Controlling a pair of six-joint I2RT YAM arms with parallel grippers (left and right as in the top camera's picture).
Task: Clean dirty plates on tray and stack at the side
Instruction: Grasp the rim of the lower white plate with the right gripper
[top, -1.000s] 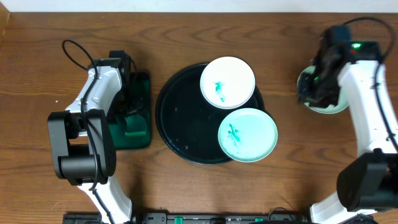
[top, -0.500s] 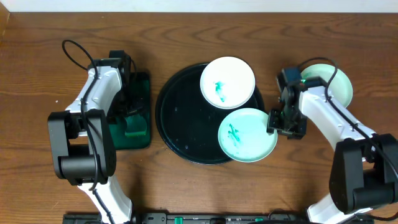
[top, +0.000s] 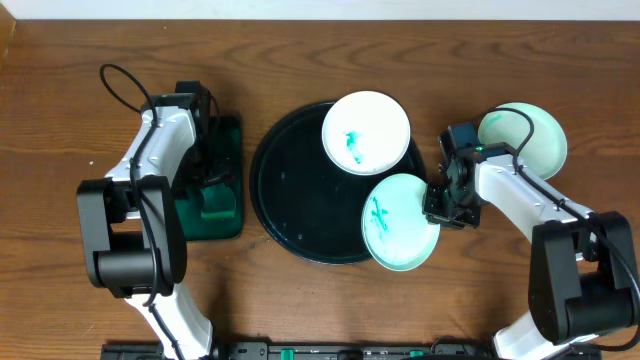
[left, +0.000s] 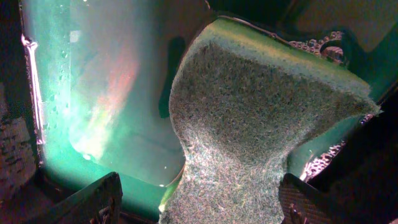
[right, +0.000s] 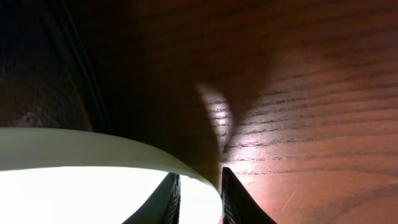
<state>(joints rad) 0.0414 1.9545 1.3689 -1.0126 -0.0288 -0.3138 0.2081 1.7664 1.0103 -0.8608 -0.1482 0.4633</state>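
Plate (top: 400, 222) tilts at black tray (top: 300, 190) rim, over wood-grain table (top: 60, 250).

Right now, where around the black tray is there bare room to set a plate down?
The tray's left half is bare. The table is free behind the tray and in front. Crowded: the tray's right side, with the far plate and the near plate, pinched by the right fingers.

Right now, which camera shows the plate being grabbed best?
Overhead: the whole plate, smear included. The right wrist camera catches only its rim between the fingers; the left wrist camera shows none of it.
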